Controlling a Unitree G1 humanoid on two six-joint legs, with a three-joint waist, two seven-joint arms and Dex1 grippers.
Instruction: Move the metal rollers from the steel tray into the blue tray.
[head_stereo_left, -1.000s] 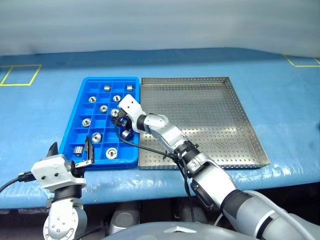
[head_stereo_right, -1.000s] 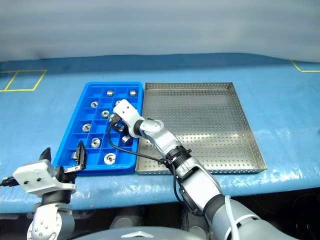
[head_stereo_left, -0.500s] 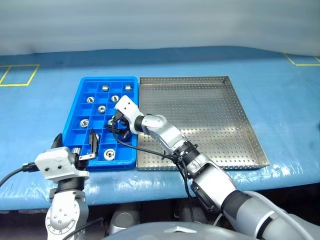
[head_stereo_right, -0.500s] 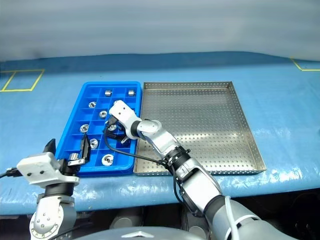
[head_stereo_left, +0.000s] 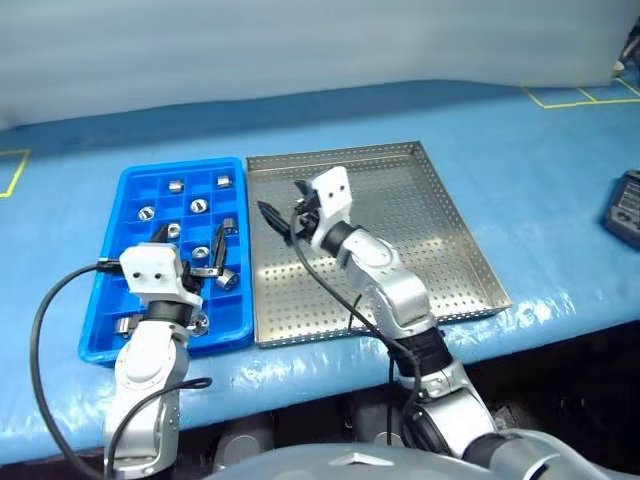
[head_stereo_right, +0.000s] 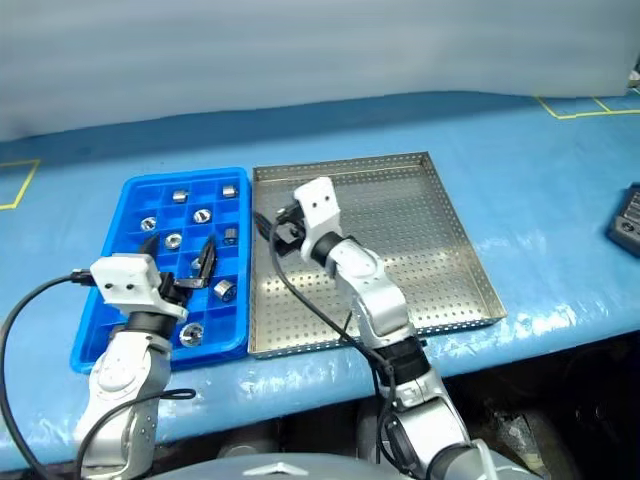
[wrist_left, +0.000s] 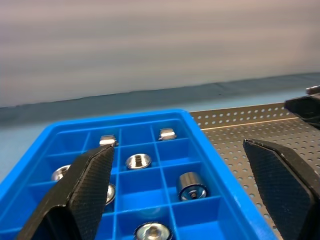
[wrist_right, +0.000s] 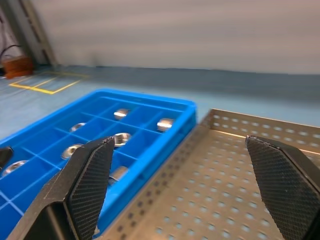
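Observation:
The blue tray (head_stereo_left: 112, 300) lies on the left, with several metal rollers (head_stereo_left: 197, 206) in its cells. Against its right side lies the steel tray (head_stereo_left: 430, 235), its perforated floor bare around my right gripper. That right gripper (head_stereo_left: 283, 207) hangs open and empty over the steel tray's left part, close to the blue tray's wall; the right wrist view looks along its fingers (wrist_right: 90, 175) at both trays. My left gripper (head_stereo_left: 192, 240) is open and empty above the blue tray's near cells, with a roller (wrist_left: 190, 185) just ahead of its fingers (wrist_left: 90, 180).
Both trays rest on a table with a blue cover (head_stereo_left: 540, 150); its front edge runs just below them. A dark device (head_stereo_left: 624, 205) lies at the far right. Yellow tape marks (head_stereo_left: 575, 97) show at the back. A black cable (head_stereo_left: 45, 320) loops off the left wrist.
The view has swung to the right. My right gripper opened, rose out of the blue tray and moved right over the steel tray. My left gripper advanced over the blue tray's near cells.

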